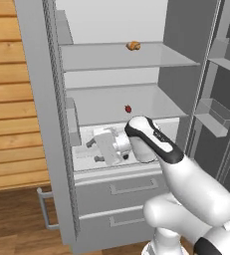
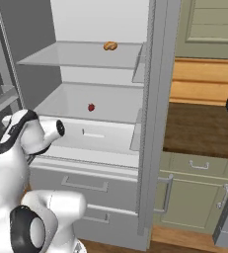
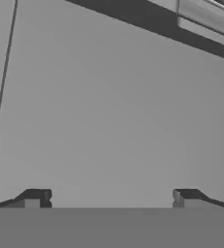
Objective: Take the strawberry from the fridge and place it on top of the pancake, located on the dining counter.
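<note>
Inside the open fridge (image 1: pixel 186 60), on the middle white shelf (image 1: pixel 151 102), the strawberry (image 1: pixel 128 108) sits alone — small, dark red, nearer the front edge than the back. One shelf up lies an orange-brown lumpy food item (image 1: pixel 133 46). The gripper (image 1: pixel 93 151) hangs below the strawberry's shelf, in front of the white bin, pointing toward the fridge. Its fingers (image 3: pixel 33 197) stand wide apart with nothing between them — plain grey surface ahead in the hand view. Two drawers (image 1: pixel 119 187) are closed beneath.
</note>
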